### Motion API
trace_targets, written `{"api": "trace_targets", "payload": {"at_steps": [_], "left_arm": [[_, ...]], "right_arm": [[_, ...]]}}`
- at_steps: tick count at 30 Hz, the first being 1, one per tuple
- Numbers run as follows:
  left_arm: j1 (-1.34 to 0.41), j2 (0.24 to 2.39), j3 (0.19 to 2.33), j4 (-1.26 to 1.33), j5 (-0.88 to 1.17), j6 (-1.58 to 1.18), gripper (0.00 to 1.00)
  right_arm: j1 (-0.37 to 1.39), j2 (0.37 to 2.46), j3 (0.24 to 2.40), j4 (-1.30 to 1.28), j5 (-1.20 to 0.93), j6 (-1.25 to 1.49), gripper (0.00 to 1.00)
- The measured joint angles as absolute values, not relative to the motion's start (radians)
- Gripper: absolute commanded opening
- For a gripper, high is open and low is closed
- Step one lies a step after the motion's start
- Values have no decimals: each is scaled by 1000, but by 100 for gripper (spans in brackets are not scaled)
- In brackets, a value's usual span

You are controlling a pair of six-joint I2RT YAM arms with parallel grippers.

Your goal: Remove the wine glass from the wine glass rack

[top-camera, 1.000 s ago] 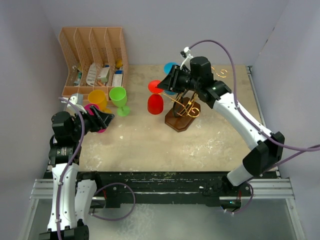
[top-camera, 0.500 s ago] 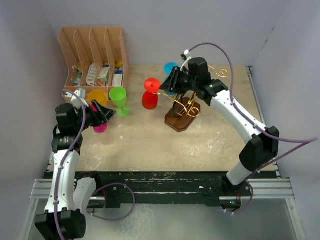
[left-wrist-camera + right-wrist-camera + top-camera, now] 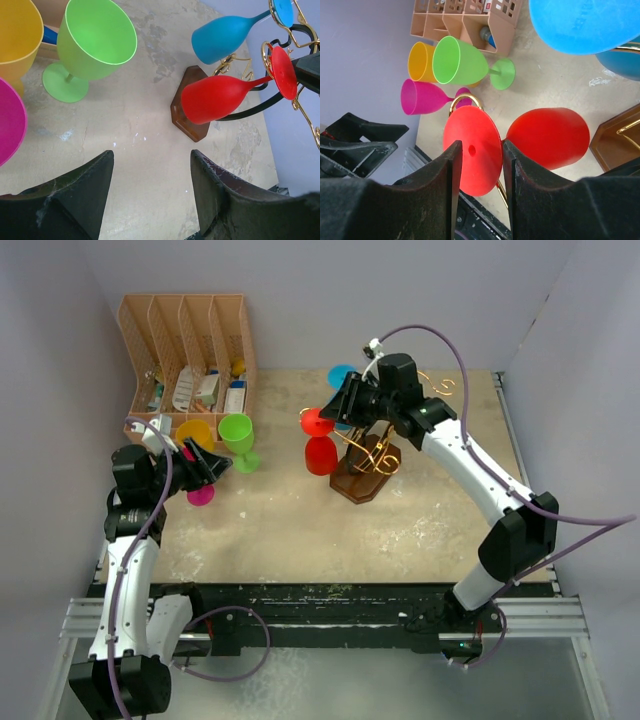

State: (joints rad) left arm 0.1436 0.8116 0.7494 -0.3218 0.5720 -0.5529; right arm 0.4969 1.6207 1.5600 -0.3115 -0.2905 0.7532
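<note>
Roughly: scuffed tan bench [image 3: 300, 530], pale walls on three sides. Slotted organizer [image 3: 190, 340] at far-left corner. Wine glass rack [image 3: 356, 482] right of centre; red wine glass [image 3: 320, 454] hung by its foot, bowl tilted. Right gripper [image 3: 481, 155] astride that foot; pinching or not, cannot tell. Left gripper [image 3: 151, 160] spread, by left edge. Bare surface along near edge.

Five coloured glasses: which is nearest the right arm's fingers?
The red plastic wine glass on the gold wire rack: its round foot sits at the right fingers' tips. The blue, green, yellow and pink glasses lie farther off.
</note>
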Motion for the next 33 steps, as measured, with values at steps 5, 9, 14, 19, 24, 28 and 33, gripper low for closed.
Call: {"api": "trace_targets", "payload": {"at_steps": [5,9,14,19,24,28,33], "left_arm": [[144,814,749,-322,572,-553,66],[144,819,749,-322,571,-548,66],[144,821,749,-322,571,-538,66],[144,822,749,-323,569,-538,66],[144,822,749,-323,568,-538,66],[144,822,749,-323,568,-538,66],[144,823,749,-323,568,-538,66]], "right_arm": [[497,1623,1569,-309,-332,753,39],[496,1628,1571,-308,-373,753,39],[496,1633,1571,-305,-419,754,38],[496,1636,1571,-278,-446,766,37],[496,1657,1571,-247,-460,783,37],[496,1683,1571,-223,-462,794,37],[496,1697,1571,-207,-463,802,37]]}}
